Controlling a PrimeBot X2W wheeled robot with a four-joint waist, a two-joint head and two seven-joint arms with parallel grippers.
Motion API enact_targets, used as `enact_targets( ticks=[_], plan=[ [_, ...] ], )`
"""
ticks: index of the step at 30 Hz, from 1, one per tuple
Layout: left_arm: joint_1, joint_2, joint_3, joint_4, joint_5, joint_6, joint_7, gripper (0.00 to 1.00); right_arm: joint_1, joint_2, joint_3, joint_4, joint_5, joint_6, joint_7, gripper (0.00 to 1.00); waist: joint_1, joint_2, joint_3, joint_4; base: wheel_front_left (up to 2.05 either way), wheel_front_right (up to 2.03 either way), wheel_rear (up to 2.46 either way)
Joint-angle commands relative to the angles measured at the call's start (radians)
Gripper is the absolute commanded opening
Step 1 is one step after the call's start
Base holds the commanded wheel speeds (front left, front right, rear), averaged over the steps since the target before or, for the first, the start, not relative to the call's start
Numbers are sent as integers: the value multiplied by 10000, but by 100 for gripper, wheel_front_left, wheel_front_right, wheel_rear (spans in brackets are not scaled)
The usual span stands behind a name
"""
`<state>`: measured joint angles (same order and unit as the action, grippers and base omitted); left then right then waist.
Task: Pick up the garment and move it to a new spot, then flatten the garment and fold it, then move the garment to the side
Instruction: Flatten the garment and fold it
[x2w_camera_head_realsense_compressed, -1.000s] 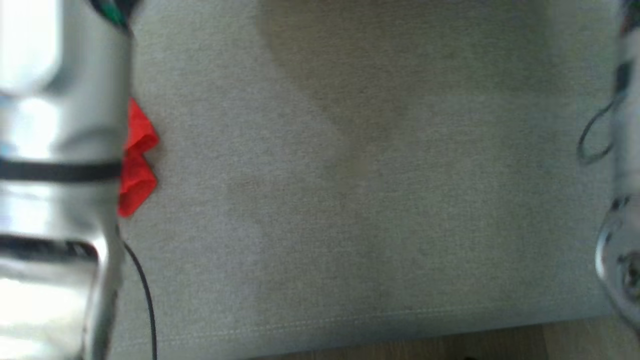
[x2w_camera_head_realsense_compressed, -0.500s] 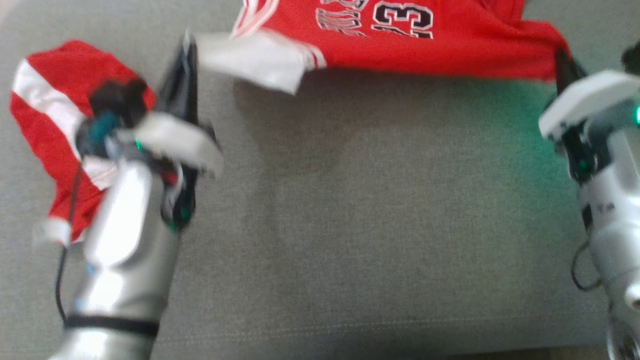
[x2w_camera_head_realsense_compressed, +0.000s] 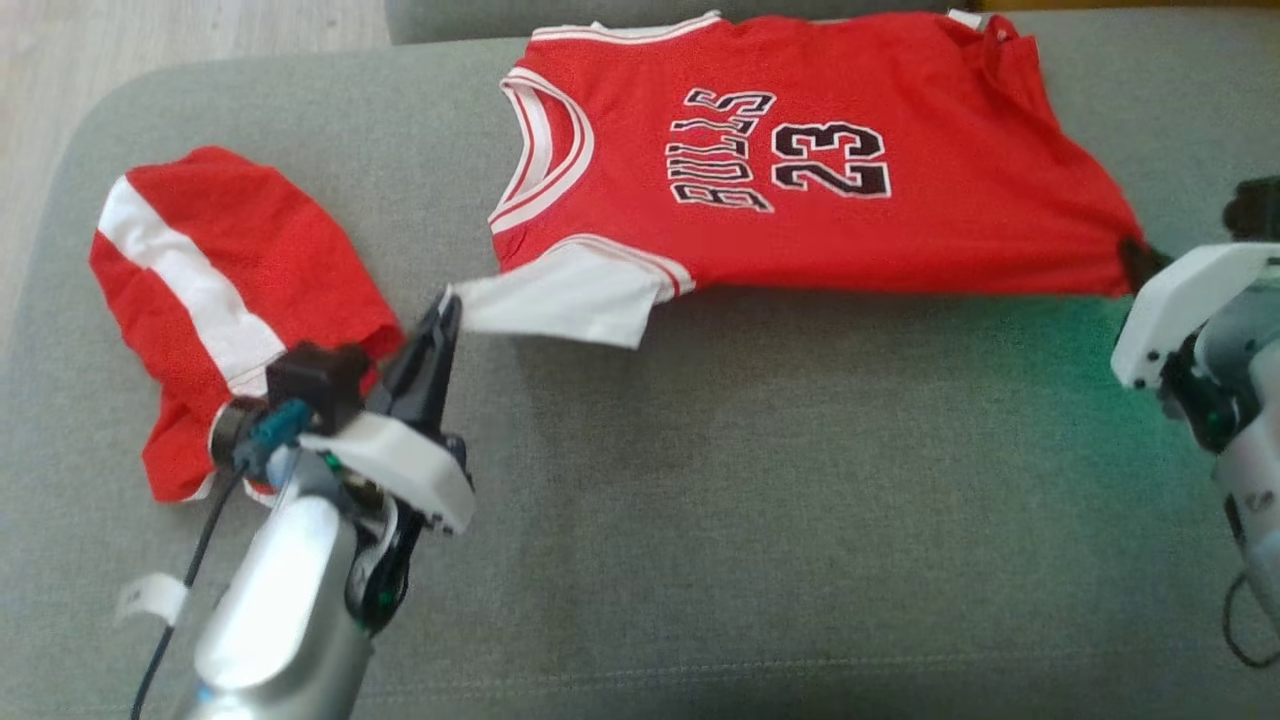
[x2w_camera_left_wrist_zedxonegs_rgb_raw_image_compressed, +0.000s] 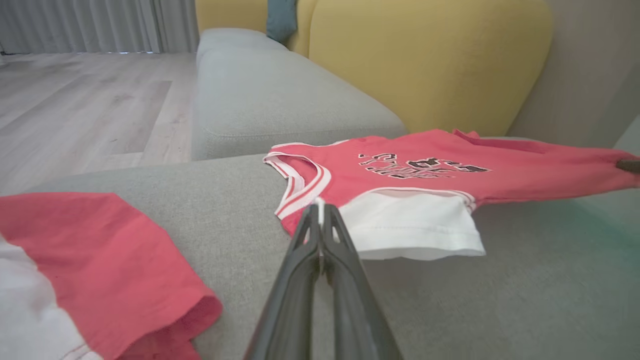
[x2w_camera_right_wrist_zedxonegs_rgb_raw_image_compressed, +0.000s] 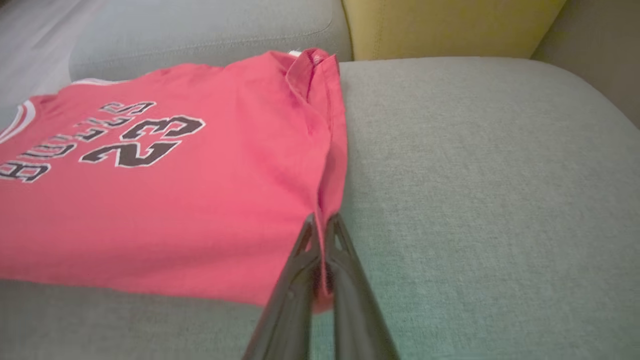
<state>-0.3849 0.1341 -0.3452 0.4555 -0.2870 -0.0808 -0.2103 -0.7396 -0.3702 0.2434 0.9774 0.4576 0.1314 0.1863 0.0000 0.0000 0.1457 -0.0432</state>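
Change since the earlier frame: the head camera has swung, so the whole jersey (x2w_camera_head_realsense_compressed: 800, 170) now falls inside the head view, where half a second ago just its lower part showed along the top edge.
Jersey: red, printed "BULLS 23", spread chest-up across the far half of the grey sofa cushion (x2w_camera_head_realsense_compressed: 750, 500), neck opening toward the robot's left, hem toward its right.
Near edge of jersey: drawn taut between the two pincers, with a shadow on the cushion beneath it.
Left pincer (x2w_camera_head_realsense_compressed: 445, 305): closed; in the left wrist view (x2w_camera_left_wrist_zedxonegs_rgb_raw_image_compressed: 320, 210) a sliver of white cloth sits between the fingertips, at the corner of the white sleeve (x2w_camera_head_realsense_compressed: 570, 300).
Right pincer (x2w_camera_head_realsense_compressed: 1135, 262): closed on the near hem corner; the right wrist view (x2w_camera_right_wrist_zedxonegs_rgb_raw_image_compressed: 320, 220) shows red cloth nipped between the fingers.
Second red garment (x2w_camera_head_realsense_compressed: 220, 290): white-striped, crumpled on the cushion to the left of the left pincer, apart from the jersey.
Yellow backrest (x2w_camera_left_wrist_zedxonegs_rgb_raw_image_compressed: 425, 65): behind the jersey.
Floor (x2w_camera_left_wrist_zedxonegs_rgb_raw_image_compressed: 75, 100): pale wood, beyond the cushion's left end.
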Motion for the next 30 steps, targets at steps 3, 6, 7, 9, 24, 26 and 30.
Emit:
enact_targets(
  ticks=[3,6,7,9,24,26,30],
  plan=[
    [171,502,206,-767,-28,-91,286,0,226,-447,558,-571,210,-7,407,0,0,0,-165,11,0,0,0],
    [824,726,12,-1495,-235,-189,826,0,595,-937,1022,-977,513,-7,860,0,0,0,-367,64,0,0,0],
    [993,781,-25,-1689,-310,-209,979,0,692,-1061,1144,-1089,571,-7,969,0,0,0,-424,80,0,0,0],
    [1321,908,-97,-2092,-465,-248,1279,0,894,-1301,1362,-1316,725,-7,1221,0,0,0,-540,108,0,0,0],
    [3472,2322,-806,-5554,-1966,-436,4120,0,2673,-3202,2628,-3541,2460,-7,4092,0,0,0,-1232,178,0,0,0],
    [3583,2442,-774,-5895,-2063,-397,4338,0,2893,-3381,2618,-3859,2709,-7,4640,0,0,0,-1239,170,0,0,0],
    [3427,2557,-660,-6282,-1953,-247,4419,0,3084,-3573,2271,-4500,2850,-7,5117,0,0,0,-1122,126,0,0,0]
  ],
)
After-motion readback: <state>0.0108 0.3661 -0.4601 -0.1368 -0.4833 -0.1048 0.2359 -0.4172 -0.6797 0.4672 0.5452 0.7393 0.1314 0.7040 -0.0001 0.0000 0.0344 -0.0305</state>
